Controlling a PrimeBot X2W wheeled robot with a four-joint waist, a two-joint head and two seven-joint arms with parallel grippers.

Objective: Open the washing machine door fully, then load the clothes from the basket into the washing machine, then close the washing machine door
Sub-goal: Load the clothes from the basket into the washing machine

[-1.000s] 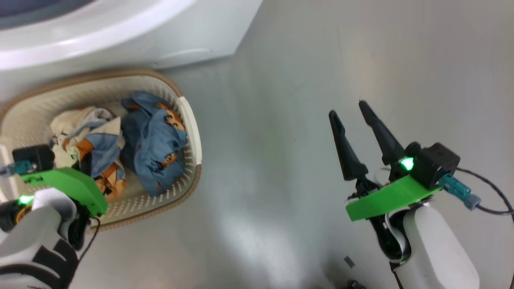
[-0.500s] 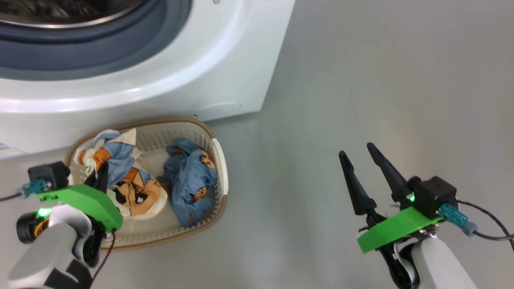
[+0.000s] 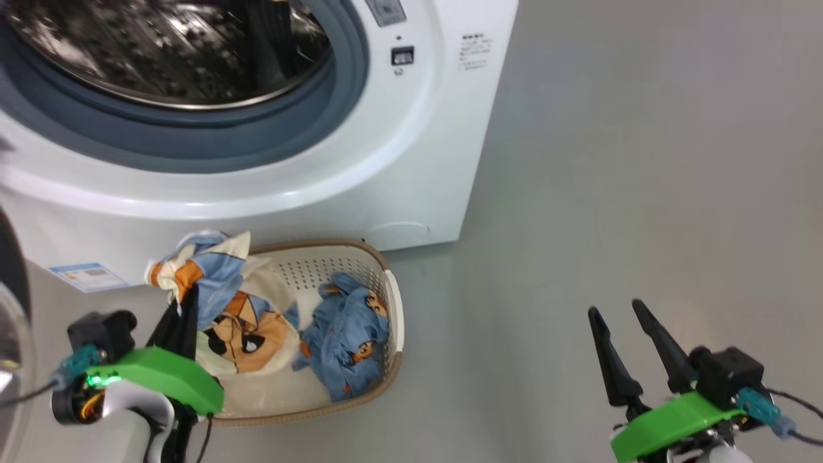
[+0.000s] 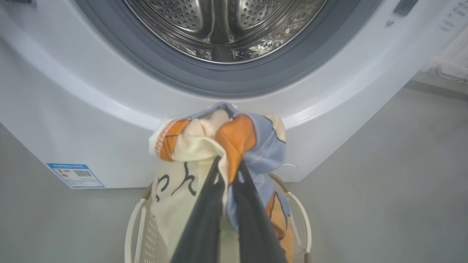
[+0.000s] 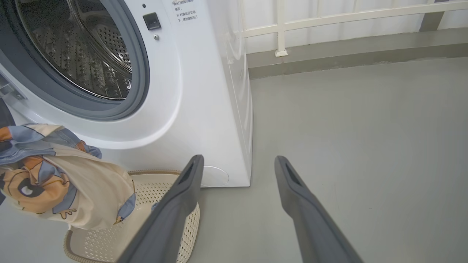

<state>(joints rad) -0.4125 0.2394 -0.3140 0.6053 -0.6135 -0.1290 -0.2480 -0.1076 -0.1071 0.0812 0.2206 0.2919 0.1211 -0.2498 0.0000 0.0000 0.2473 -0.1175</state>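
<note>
While clamped in the left gripper point(image 4: 228, 164), the cream cartoon garment point(image 4: 190, 146) is hung lengthwise down toward the basket point(image 3: 393, 302). The right gripper point(image 3: 614, 307) is spread wide.

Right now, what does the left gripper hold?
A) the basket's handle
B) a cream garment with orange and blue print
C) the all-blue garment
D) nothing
B: the left gripper is shut on the cream garment, which hangs above the basket.

Glossy white washing machine point(image 3: 411, 161), shiny perforated steel drum point(image 3: 161, 51), perforated plastic basket point(image 3: 321, 270), soft cloth clothes point(image 3: 350, 341), matt grey floor point(image 3: 611, 193)
</note>
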